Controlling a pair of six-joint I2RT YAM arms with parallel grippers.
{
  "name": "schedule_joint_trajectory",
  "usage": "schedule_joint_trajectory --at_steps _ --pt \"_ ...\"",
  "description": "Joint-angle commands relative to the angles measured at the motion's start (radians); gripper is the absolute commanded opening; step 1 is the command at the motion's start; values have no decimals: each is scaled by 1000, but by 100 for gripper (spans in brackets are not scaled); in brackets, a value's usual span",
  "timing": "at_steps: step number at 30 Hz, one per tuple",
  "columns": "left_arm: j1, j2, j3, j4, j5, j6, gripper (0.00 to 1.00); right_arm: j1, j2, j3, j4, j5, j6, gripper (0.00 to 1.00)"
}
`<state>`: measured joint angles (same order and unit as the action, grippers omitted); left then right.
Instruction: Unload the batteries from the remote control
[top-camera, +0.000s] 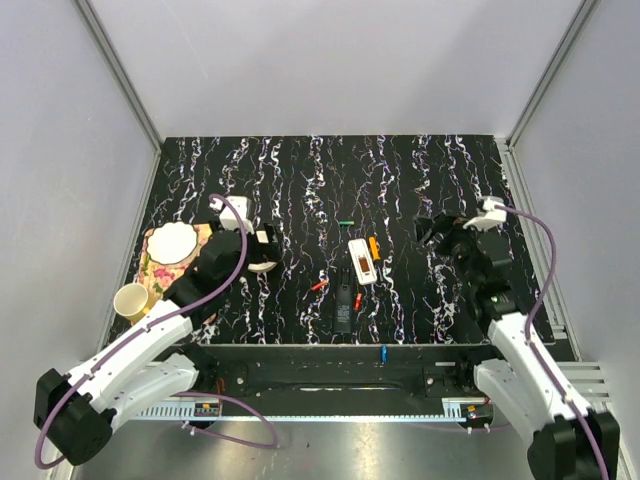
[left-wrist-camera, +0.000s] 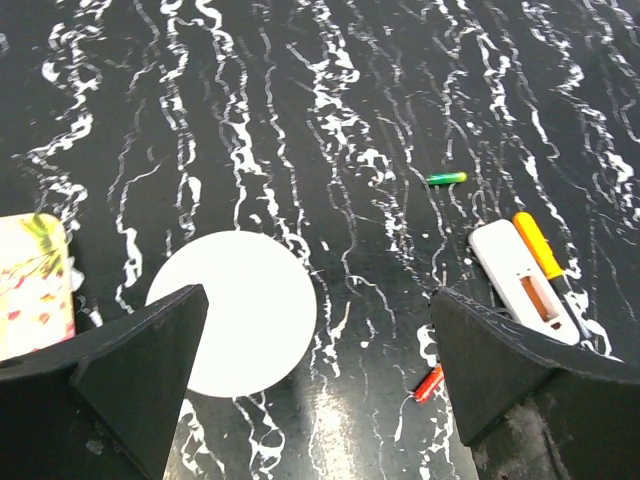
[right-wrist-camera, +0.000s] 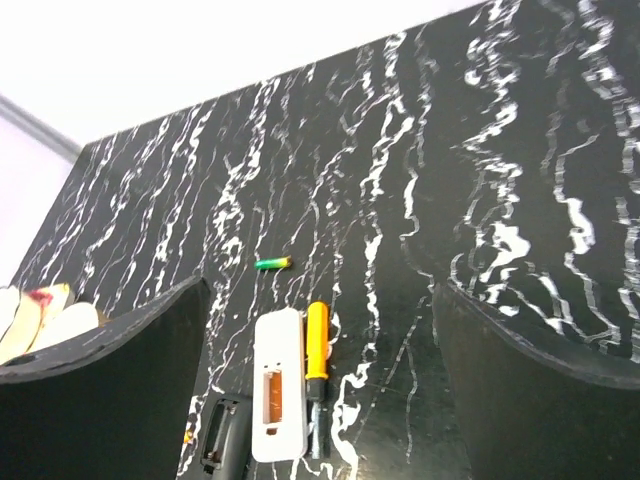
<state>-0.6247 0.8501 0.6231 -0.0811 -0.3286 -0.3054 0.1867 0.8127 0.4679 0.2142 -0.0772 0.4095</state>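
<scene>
The white remote control (top-camera: 361, 261) lies mid-table with its slot up, showing an orange-brown inside. It also shows in the left wrist view (left-wrist-camera: 520, 285) and the right wrist view (right-wrist-camera: 277, 400). The green battery (top-camera: 346, 222) lies loose beyond it, and appears in the left wrist view (left-wrist-camera: 446, 178) and the right wrist view (right-wrist-camera: 272, 263). The blue battery (top-camera: 385, 353) lies at the table's near edge. My left gripper (top-camera: 258, 252) (left-wrist-camera: 318, 295) is open and empty, left of the remote. My right gripper (top-camera: 432, 232) (right-wrist-camera: 320, 283) is open and empty, right of it.
An orange-handled screwdriver (top-camera: 374, 247) (right-wrist-camera: 317, 340) lies along the remote's right side. A black remote (top-camera: 343, 300) and two small red pieces (top-camera: 319, 285) lie nearer. A white disc (left-wrist-camera: 240, 310) sits under the left gripper. A plate (top-camera: 172, 240) and a yellow cup (top-camera: 131, 300) stand at the left.
</scene>
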Motion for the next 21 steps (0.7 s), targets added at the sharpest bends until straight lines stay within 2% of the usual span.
schedule_joint_trajectory --at_steps 1,5,8,14,19,21 --pt "2 -48 44 -40 -151 -18 99 -4 -160 -46 -65 224 -26 100" --pt "2 -123 3 -25 -177 -12 99 -4 -282 -101 -70 257 -28 100" --pt "2 -178 -39 -3 -202 0 99 -4 -305 -149 -42 309 -20 100" --pt "2 -247 -69 0 -237 32 99 -4 -274 -209 138 318 -77 100" --pt "2 -260 -97 30 -248 81 99 -4 -244 -238 203 339 -129 100" --pt "2 -258 -108 53 -254 112 99 -4 -241 -239 217 352 -224 100"
